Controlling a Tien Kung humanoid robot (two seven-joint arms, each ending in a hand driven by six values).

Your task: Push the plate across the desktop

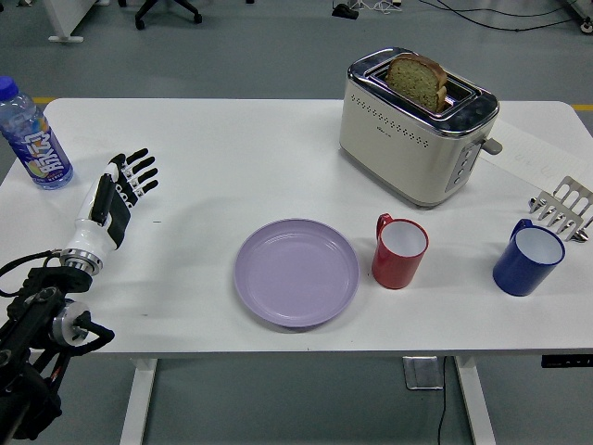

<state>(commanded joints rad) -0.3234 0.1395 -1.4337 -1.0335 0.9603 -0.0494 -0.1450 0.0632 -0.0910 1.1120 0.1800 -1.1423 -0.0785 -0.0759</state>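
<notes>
A round lilac plate lies flat on the white table, near the front edge and a little left of centre. My left hand hovers over the table's left part, well to the left of the plate and not touching it. Its fingers are spread and hold nothing. The black left arm enters from the lower left corner. My right arm is out of sight.
A red mug stands just right of the plate, a blue mug farther right. A cream toaster with a slice of bread sits behind them. A water bottle stands at the far left, a metal rack at the right edge.
</notes>
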